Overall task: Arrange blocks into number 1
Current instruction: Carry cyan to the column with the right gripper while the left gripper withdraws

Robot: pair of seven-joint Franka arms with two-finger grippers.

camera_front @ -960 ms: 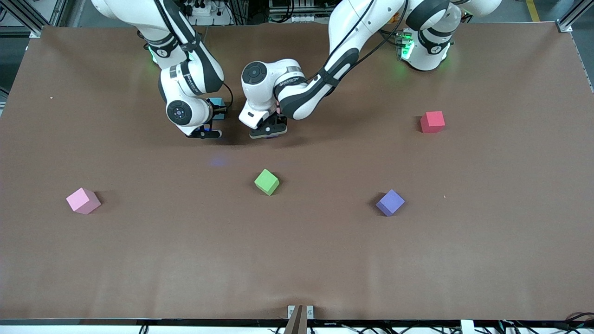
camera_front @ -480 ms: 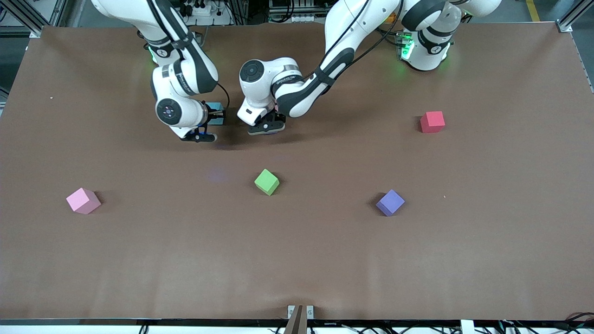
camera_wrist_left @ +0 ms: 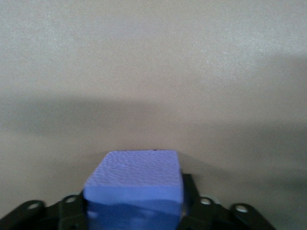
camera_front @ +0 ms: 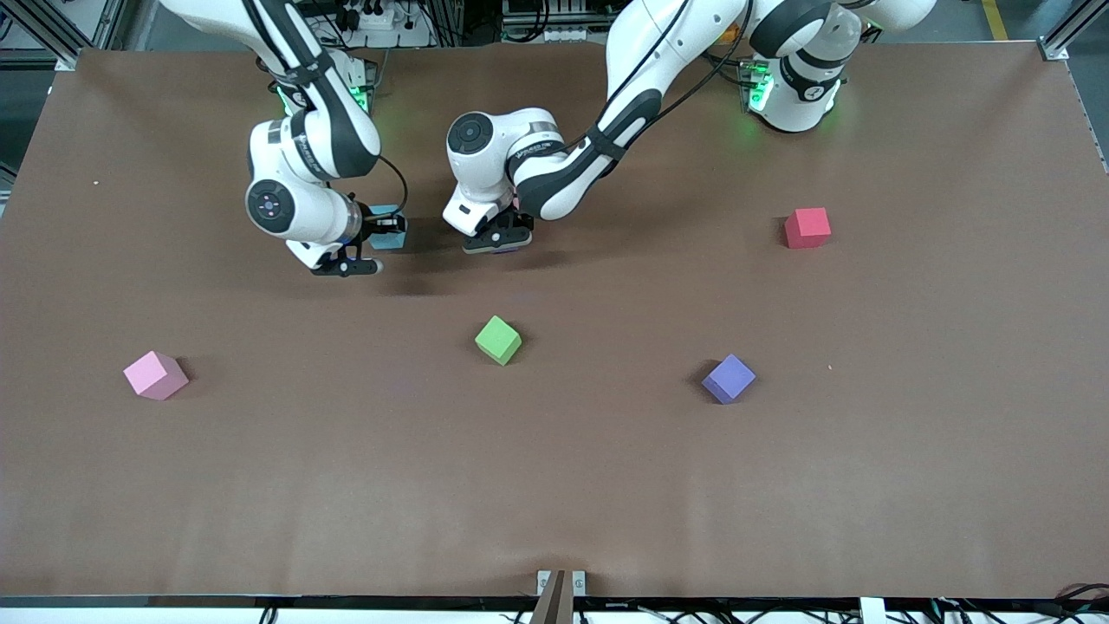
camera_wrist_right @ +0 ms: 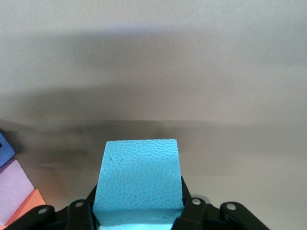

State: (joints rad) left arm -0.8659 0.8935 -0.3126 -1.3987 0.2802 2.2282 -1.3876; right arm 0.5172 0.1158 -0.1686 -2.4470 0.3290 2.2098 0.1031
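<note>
My right gripper [camera_front: 385,230] is shut on the light blue block [camera_front: 387,227], low over the table toward the right arm's end from the left gripper. In the right wrist view that block [camera_wrist_right: 139,179] fills the jaws. At that view's edge sit a purple block [camera_wrist_right: 4,149], a pink block [camera_wrist_right: 14,184] and an orange block [camera_wrist_right: 26,206], touching one another. My left gripper [camera_front: 500,242] is opening around another purple block [camera_wrist_left: 136,184], close to the mat. Loose on the table lie a pink block [camera_front: 155,374], a green block [camera_front: 498,339], a purple block [camera_front: 728,379] and a red block [camera_front: 807,227].
The brown mat [camera_front: 554,485] covers the whole table. The left arm's forearm [camera_front: 563,178] hangs over the spot where the grouped blocks sit, hiding them in the front view. A small bracket [camera_front: 560,582] stands at the table's near edge.
My right gripper has carried the light blue block away from the left gripper, toward the right arm's end of the table. The left gripper has barely shifted.
</note>
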